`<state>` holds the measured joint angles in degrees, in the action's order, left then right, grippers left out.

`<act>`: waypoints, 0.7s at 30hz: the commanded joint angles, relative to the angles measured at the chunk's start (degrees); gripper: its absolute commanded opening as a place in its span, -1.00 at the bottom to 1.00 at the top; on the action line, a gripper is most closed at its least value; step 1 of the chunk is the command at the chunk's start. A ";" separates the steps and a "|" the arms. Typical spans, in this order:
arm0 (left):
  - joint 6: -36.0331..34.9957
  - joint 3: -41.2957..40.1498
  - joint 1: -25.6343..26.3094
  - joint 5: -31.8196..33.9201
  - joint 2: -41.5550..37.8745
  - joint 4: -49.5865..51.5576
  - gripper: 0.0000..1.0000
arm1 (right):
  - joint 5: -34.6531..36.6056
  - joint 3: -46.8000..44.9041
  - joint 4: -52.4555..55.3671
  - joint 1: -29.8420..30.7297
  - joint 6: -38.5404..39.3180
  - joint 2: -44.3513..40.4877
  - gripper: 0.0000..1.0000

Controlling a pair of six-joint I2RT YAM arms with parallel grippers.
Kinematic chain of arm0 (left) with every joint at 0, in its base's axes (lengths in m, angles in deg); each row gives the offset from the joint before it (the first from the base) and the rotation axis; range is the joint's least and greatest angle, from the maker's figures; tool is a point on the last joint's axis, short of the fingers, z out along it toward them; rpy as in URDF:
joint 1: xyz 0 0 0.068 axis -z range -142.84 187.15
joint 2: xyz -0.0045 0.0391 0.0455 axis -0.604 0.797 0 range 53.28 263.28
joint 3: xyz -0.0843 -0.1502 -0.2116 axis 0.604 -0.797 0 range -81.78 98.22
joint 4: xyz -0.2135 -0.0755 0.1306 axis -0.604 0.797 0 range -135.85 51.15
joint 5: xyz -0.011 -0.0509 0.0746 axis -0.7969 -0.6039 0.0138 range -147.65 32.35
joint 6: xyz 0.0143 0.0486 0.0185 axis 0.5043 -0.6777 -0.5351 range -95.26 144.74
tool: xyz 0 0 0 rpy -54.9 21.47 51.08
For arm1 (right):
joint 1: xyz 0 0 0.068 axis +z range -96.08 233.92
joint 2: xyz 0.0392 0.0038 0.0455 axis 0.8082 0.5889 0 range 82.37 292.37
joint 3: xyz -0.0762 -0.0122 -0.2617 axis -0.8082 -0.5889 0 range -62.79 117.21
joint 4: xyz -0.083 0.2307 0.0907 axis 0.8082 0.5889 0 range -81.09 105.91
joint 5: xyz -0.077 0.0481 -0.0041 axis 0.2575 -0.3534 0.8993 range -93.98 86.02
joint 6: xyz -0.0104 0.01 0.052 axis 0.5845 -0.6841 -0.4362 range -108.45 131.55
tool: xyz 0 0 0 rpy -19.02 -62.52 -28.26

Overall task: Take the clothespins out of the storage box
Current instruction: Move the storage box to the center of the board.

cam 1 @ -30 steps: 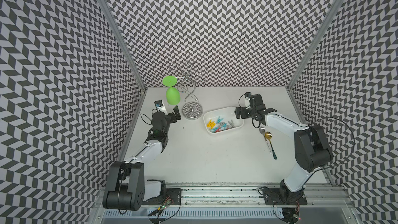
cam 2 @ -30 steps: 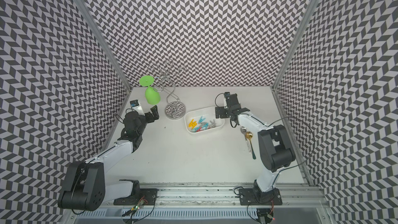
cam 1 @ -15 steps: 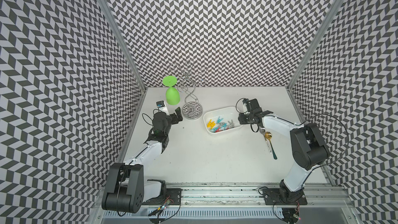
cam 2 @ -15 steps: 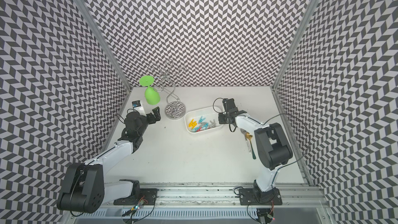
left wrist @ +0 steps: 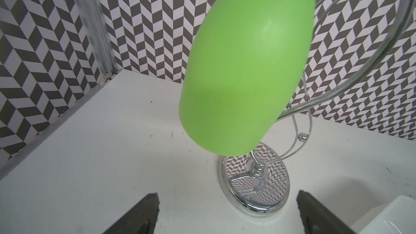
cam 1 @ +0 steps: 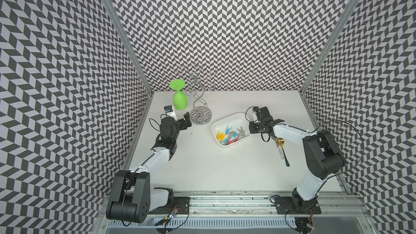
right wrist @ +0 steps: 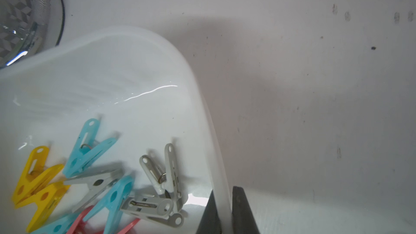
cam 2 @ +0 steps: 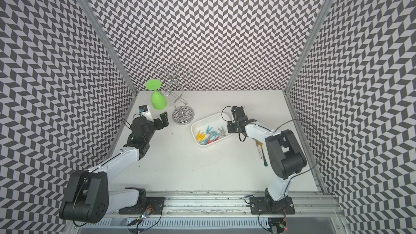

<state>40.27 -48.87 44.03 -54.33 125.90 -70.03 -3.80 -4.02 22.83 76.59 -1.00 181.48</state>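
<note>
Right gripper (right wrist: 225,201) pinches the rim of the storage box (right wrist: 139,39), the clothespins (right wrist: 112,183) heaped inside just beside it; left gripper (left wrist: 227,196) gapes wide, facing a green glass (left wrist: 243,64).

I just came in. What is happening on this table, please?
A two-armed robot is meant to empty the clothespins from a white storage box. Its right hand is shut on the box's rim, not on a peg. The pegs all lie inside the box. The left hand is open and empty, near a green glass hanging on a wire stand.
</note>
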 commanded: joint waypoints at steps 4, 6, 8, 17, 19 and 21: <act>0.08 2.27 1.60 -0.15 -1.92 2.22 0.99 | 1.22 -6.33 2.57 2.19 -4.41 -6.67 -0.82; 0.11 2.44 2.23 0.02 -2.06 2.68 0.99 | 1.04 -8.91 3.26 2.93 -6.88 -9.27 -0.83; 0.17 2.60 2.78 0.30 -2.13 2.95 0.99 | 0.25 -11.81 3.69 3.92 -9.54 -12.25 -0.83; 0.53 3.91 5.24 1.08 -1.97 4.76 0.99 | 1.96 -22.66 8.81 14.25 -27.45 -27.04 -0.84; 0.66 4.29 5.73 1.17 -1.96 5.34 0.99 | 4.05 -24.17 10.98 16.59 -31.26 -29.72 -0.84; 0.93 4.61 6.27 1.11 -1.87 5.78 0.99 | 6.18 -25.56 13.12 18.45 -35.01 -32.55 -0.85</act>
<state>40.72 -46.45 49.56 -53.81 124.91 -65.68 -1.33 -28.22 32.62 93.05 -27.19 152.52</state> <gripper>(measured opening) 0.997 0.113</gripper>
